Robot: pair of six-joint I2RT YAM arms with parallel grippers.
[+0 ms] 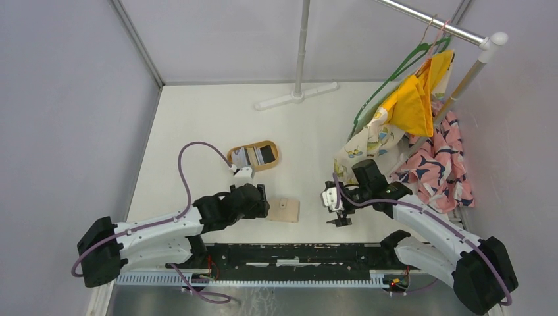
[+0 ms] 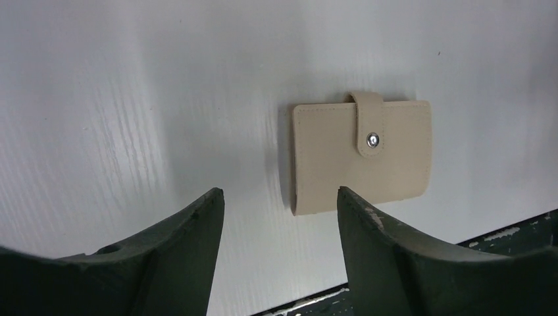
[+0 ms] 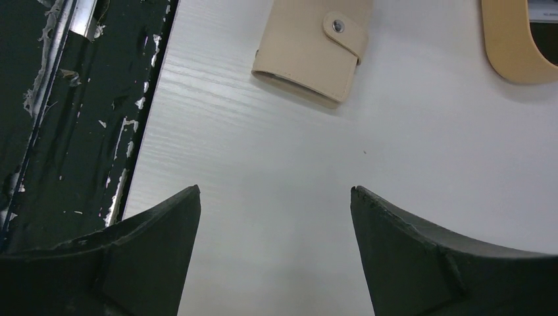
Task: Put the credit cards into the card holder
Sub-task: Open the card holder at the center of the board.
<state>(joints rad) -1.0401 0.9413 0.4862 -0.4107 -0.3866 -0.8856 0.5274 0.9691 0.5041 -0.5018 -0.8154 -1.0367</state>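
The beige card holder (image 1: 283, 210) lies shut and snapped on the white table near the front edge. It also shows in the left wrist view (image 2: 362, 155) and the right wrist view (image 3: 309, 49). The credit cards (image 1: 255, 155), black, white and striped, lie in an oval wooden tray (image 1: 234, 153) behind it. My left gripper (image 1: 264, 201) is open and empty, just left of the card holder. My right gripper (image 1: 339, 219) is open and empty, to the right of the holder, above bare table.
A clothes rack with hangers, a yellow garment (image 1: 414, 99) and a pink patterned cloth (image 1: 437, 164) stands at the right back. The rack's white base (image 1: 297, 97) lies at the back. A black rail (image 1: 296, 253) runs along the near edge.
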